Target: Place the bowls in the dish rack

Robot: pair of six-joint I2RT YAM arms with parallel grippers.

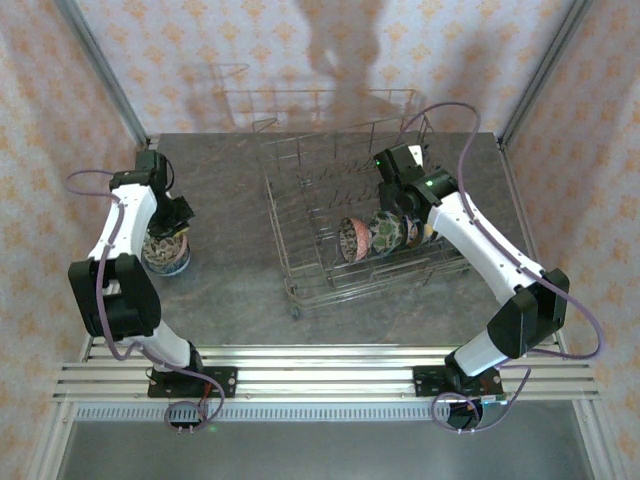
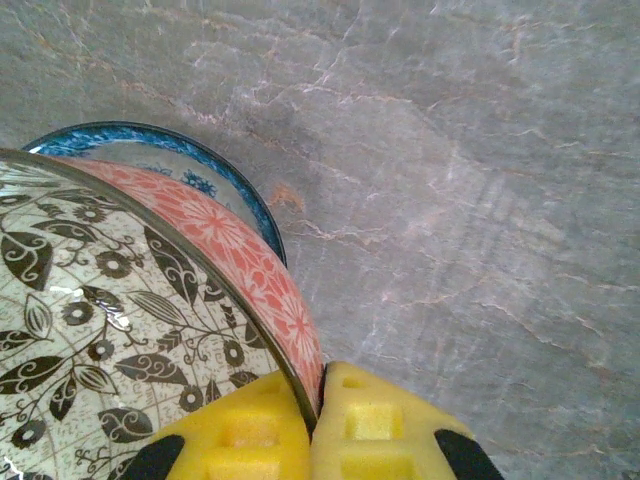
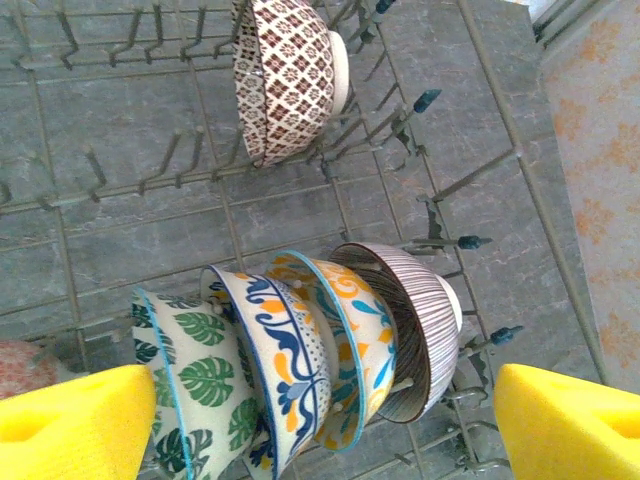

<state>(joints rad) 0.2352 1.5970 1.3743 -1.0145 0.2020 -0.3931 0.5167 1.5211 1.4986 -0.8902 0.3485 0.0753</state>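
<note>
On the table at the left, bowls sit nested in a small stack (image 1: 165, 252). My left gripper (image 1: 178, 216) (image 2: 318, 400) is shut on the rim of the top one, a pink-red bowl (image 2: 235, 250) with a black leaf pattern inside. Under it lies a blue-rimmed bowl (image 2: 175, 150). The dish rack (image 1: 290, 265) (image 3: 150, 180) stands at centre right. Held on edge by its tines are a green-leaf bowl (image 3: 190, 390), a blue-and-orange bowl (image 3: 280, 350), an orange-teal bowl (image 3: 355, 335), a striped bowl (image 3: 425, 315) and a brown patterned bowl (image 3: 290, 75). My right gripper (image 1: 400, 208) (image 3: 325, 425) hangs open above that row, holding nothing.
Grey stone-look tabletop (image 2: 480, 200) lies between the stack and the rack. Patterned walls close in the back and both sides. The rack's far half holds bare upright tines (image 3: 120, 45).
</note>
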